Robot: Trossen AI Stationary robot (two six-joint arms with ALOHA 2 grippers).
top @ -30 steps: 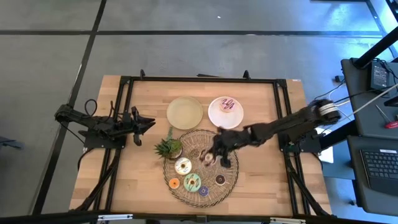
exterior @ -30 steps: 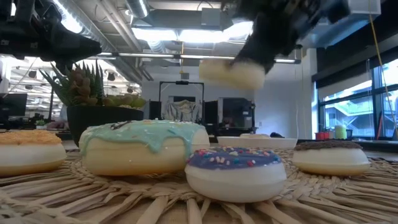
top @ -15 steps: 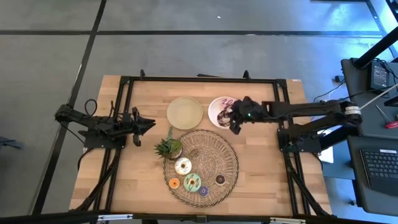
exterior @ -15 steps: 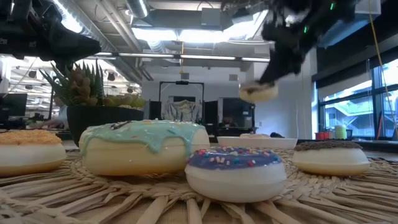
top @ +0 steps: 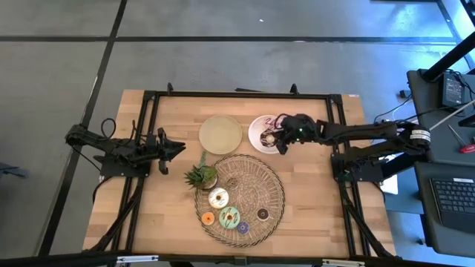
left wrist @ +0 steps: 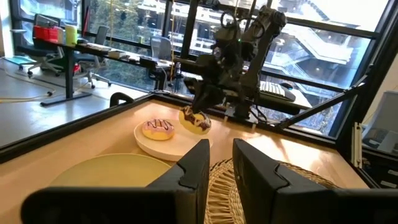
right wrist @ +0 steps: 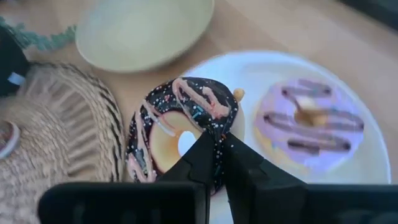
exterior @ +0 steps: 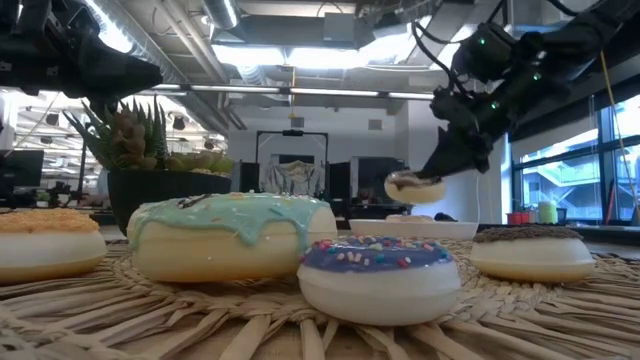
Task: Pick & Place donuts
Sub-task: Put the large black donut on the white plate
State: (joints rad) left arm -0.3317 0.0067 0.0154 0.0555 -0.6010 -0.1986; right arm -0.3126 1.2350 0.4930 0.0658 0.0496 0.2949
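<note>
The right claw [right wrist: 214, 158] is clamped on a chocolate-iced donut [right wrist: 180, 127], holding it just above the near edge of the white plate [top: 260, 139]. A pink-iced donut [right wrist: 309, 122] already lies on that plate. Beside the plate, the woven mat [top: 256, 178] carries five more donuts [top: 229, 216]. The left claw [left wrist: 217, 168], its fingers slightly apart, waits well away from the plate, past the yellow plate [top: 220, 134], over the tabletop [top: 171, 215]

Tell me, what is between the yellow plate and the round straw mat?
Nothing but bare wooden table. In the high view, a narrow strip of wood separates the pale yellow round plate from the woven straw mat; the spiky potted plant sits off to one side.
</note>
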